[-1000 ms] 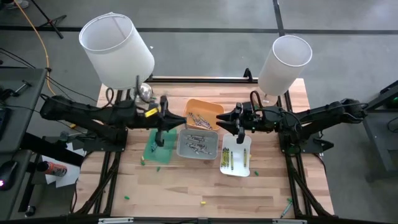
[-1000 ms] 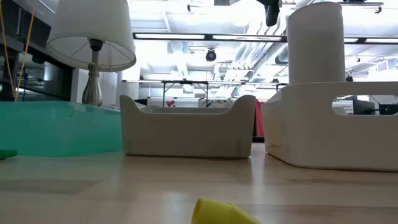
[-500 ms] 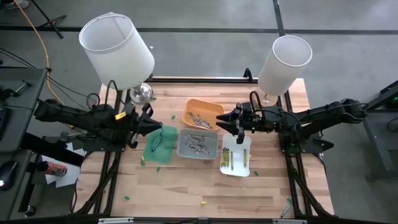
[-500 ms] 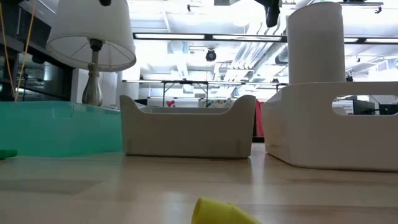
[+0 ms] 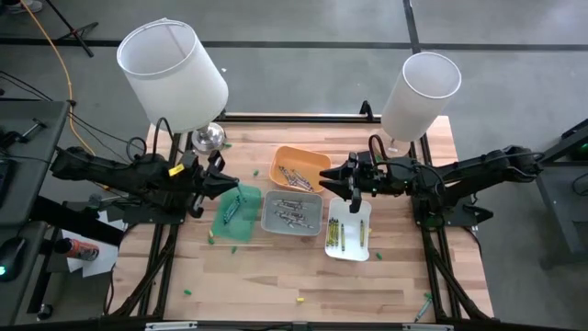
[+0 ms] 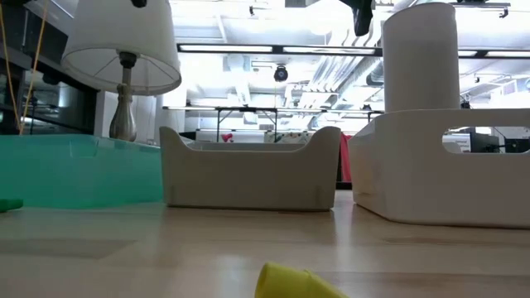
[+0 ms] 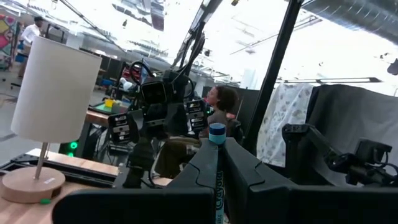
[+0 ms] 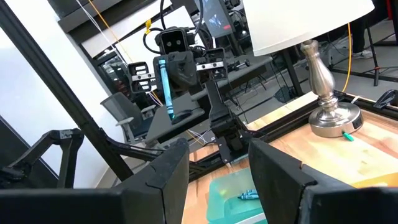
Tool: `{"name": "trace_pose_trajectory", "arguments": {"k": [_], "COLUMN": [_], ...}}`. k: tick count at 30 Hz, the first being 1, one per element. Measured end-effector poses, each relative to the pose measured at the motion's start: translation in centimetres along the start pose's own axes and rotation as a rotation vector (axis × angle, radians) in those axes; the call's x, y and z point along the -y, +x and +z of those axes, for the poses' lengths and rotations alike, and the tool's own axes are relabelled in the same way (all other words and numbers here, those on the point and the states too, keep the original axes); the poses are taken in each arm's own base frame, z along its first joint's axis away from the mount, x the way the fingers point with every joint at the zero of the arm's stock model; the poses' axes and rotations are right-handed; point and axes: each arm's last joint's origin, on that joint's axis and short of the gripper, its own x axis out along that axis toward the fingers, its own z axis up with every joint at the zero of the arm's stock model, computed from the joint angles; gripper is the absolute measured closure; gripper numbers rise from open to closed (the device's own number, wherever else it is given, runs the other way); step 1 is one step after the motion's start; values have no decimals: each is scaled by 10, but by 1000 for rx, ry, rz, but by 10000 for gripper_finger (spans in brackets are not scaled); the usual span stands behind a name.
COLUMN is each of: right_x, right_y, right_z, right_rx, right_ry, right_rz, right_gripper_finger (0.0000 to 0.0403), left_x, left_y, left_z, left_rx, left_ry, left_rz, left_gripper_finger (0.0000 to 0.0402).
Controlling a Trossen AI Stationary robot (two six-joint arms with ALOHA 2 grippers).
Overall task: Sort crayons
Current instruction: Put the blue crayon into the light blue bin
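My left gripper point(image 5: 220, 180) hangs at the table's left, beside the green tray point(image 5: 236, 213), shut on a blue crayon point(image 7: 217, 171). The right wrist view shows that crayon point(image 8: 165, 87) too. My right gripper point(image 5: 343, 180) hovers open and holds nothing, between the orange tray point(image 5: 299, 168) and the white tray point(image 5: 349, 230). A grey tray point(image 5: 292, 213) stands between the green and white ones. All the trays hold crayons. A loose yellow crayon point(image 5: 299, 299) lies near the front edge. My left gripper pinches the blue crayon between its two fingers, which come in about level from the table's left. The crayon stands roughly upright, its flat top end point(image 7: 216, 130) sticking out past the fingertips. It is lifted clear of the table and trays.
Two white-shaded lamps stand at the far corners, one left point(image 5: 175, 74) and one right point(image 5: 418, 92). Loose green crayons lie at the near left point(image 5: 186, 291), by the green tray point(image 5: 209, 240) and at the near right point(image 5: 425, 302). Bare wood spreads along the front.
My left gripper has drawn back from over the green tray's far end toward the table's left edge, still pointing about level. It has moved only slowly for the last half second. My right gripper has not moved.
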Motion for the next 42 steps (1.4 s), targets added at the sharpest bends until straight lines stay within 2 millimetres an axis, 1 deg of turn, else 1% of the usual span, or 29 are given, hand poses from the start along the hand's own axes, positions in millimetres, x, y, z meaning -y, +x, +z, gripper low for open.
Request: {"name": "trace_pose_trajectory", "arguments": {"k": [3,6,10,12,16,20,24,27,31,34,37,42], "right_x": [0,0,0,0,1,2,3,4,5,5,6,7], "right_y": [0,0,0,0,0,0,0,0,0,0,0,-1], "right_z": [0,0,0,0,-1,-3,-6,-7,-8,-9,-9,-10], "right_rx": [0,0,0,0,-10,-34,-56,-65,-72,-85,-89,-83], "right_ry": [0,-4,-5,-6,-10,-15,-21,-23,-25,-28,-31,-63], "right_rz": [0,0,0,-1,-5,-18,-40,-46,-53,-61,-75,-101], "right_gripper_finger": [242,242,242,242,242,242,242,242,242,242,242,242], "left_x": [-1,-3,-7,-10,-18,-25,-30,-32,-36,-38,-39,-40], "left_y": [0,0,-2,-4,-13,-24,-29,-25,-19,-14,-4,15], "left_z": [-1,-6,-17,-25,-45,-64,-79,-89,-109,-122,-127,-130], "left_rx": [-7,-52,-155,-234,-412,-561,-650,-684,-798,-902,-960,-1030], "left_ry": [1,-10,-95,-174,-338,-486,-608,-656,-692,-684,-640,-491], "left_rz": [19,60,126,170,331,528,695,762,821,874,927,1005], "left_gripper_finger": [401,401,401,401,401,401,401,401,401,401,401,401]}}
